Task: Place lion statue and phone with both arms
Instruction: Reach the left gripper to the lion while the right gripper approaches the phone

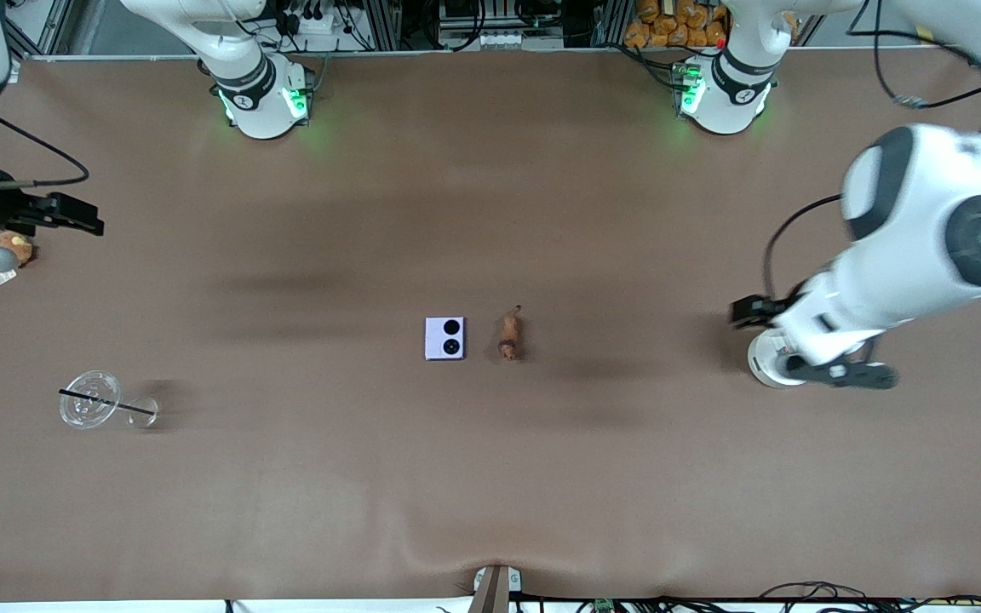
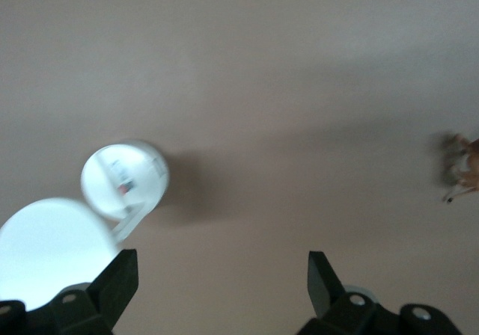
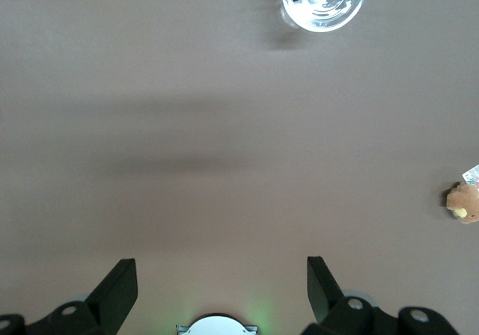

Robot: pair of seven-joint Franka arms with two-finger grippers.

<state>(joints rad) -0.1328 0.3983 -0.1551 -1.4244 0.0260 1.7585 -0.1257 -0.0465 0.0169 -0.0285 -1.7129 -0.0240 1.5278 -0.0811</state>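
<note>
The phone [image 1: 444, 338], pale lavender-white with two black circles, lies flat at the middle of the table. The lion statue [image 1: 510, 334], small and reddish-brown, lies beside it toward the left arm's end; it also shows at the edge of the left wrist view [image 2: 464, 167]. My left gripper [image 1: 797, 362] is open and empty over a white round container, well away from both; the left wrist view [image 2: 222, 283] shows bare table between its fingers. My right gripper [image 1: 65, 214] is open and empty in the air at the right arm's end of the table, seen also in the right wrist view [image 3: 222, 283].
A white round container [image 2: 123, 178] and its lid [image 2: 52, 249] lie under the left hand. A clear cup with a black straw [image 1: 90, 400] lies toward the right arm's end. A round brown plush with a tag [image 1: 14, 249] sits near the right gripper.
</note>
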